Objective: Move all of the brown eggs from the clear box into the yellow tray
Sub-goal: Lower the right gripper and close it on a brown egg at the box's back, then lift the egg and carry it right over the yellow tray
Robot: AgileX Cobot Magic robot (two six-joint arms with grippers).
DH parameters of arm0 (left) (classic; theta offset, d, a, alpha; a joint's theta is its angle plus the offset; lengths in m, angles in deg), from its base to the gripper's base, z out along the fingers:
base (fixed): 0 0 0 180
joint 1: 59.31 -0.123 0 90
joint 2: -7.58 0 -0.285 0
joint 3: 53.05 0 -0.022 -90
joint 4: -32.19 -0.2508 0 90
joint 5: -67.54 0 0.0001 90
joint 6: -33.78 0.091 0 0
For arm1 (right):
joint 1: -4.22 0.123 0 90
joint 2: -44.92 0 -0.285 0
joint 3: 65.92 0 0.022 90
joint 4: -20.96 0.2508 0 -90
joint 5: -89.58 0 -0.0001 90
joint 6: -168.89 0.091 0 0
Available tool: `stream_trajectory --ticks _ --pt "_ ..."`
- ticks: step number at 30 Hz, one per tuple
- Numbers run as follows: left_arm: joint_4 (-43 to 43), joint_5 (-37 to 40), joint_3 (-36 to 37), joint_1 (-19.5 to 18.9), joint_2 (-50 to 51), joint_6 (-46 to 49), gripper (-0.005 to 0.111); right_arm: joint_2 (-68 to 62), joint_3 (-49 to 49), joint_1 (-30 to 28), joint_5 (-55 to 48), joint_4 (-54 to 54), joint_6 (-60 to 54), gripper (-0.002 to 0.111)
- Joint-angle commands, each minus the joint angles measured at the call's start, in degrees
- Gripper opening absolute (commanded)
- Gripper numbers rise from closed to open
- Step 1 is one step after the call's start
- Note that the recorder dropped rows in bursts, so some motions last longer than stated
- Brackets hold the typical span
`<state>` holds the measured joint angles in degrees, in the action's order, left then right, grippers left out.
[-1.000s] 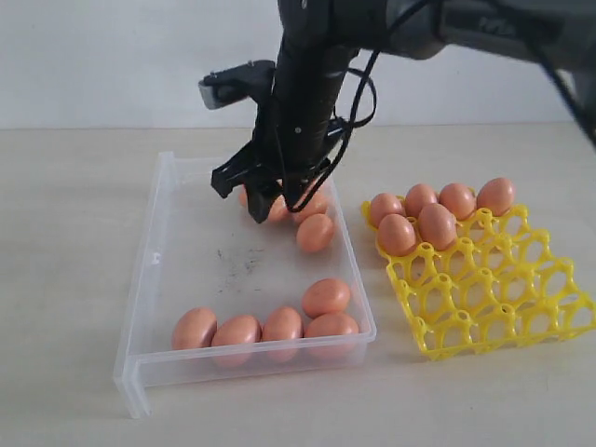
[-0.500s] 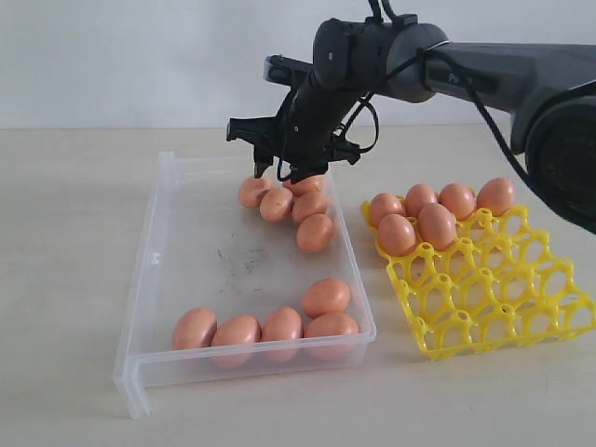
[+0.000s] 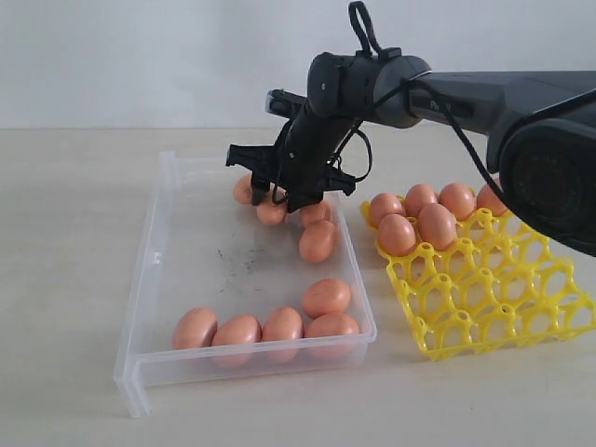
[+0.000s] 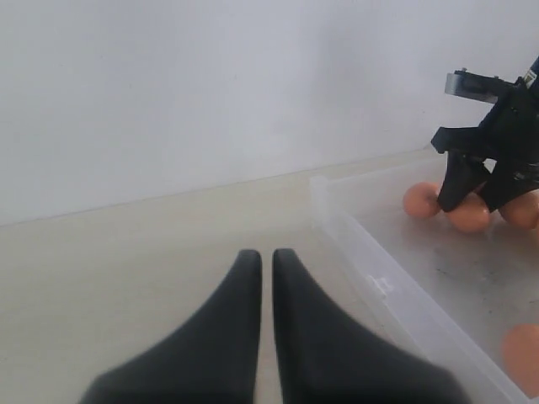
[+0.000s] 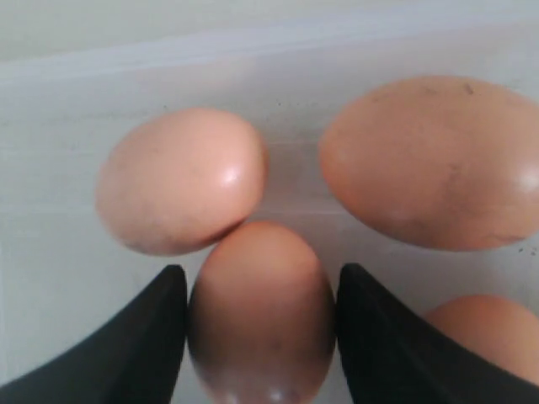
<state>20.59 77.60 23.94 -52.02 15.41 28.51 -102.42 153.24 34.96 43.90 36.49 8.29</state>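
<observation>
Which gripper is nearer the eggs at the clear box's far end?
Right. The right gripper is down among those eggs, fingers closed around one egg. The left gripper, shut, is outside the clear box, beside its long wall.

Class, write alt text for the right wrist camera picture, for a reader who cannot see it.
A brown egg is held between the right gripper's two dark fingers, which touch its sides. Just beyond it, a second egg and a third egg rest on the clear box floor; a fourth egg is partly cut off by the frame.
</observation>
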Motion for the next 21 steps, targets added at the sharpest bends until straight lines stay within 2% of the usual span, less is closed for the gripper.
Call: stream_trajectory --ticks 1,4,6,8,9,15,21 --pt "0.1 -0.2 0.2 0.3 0.0 -0.3 0.004 -0.4 0.3 -0.3 -1.0 -1.1 -1.9 0.049" --pt "0.1 -0.2 0.2 0.3 0.0 -0.3 0.004 -0.4 0.3 -0.3 -0.6 -1.5 -1.9 0.044" --pt "0.1 -0.2 0.2 0.3 0.0 -0.3 0.004 -0.4 0.3 -0.3 -0.4 -1.7 -3.4 0.03" --pt "0.1 -0.2 0.2 0.3 0.0 -0.3 0.004 -0.4 0.3 -0.3 0.3 -1.7 -7.9 0.006" --pt "0.1 -0.2 0.2 0.3 0.0 -0.3 0.004 -0.4 0.3 -0.3 0.6 -1.3 -11.6 0.0" --pt "0.1 -0.2 0.2 0.3 0.0 -0.3 0.004 -0.4 -0.5 1.3 6.8 -0.4 -28.1 0.0" --pt "0.1 -0.2 0.2 0.3 0.0 -0.3 0.004 2.2 -10.8 4.5 34.7 16.6 -41.4 0.0"
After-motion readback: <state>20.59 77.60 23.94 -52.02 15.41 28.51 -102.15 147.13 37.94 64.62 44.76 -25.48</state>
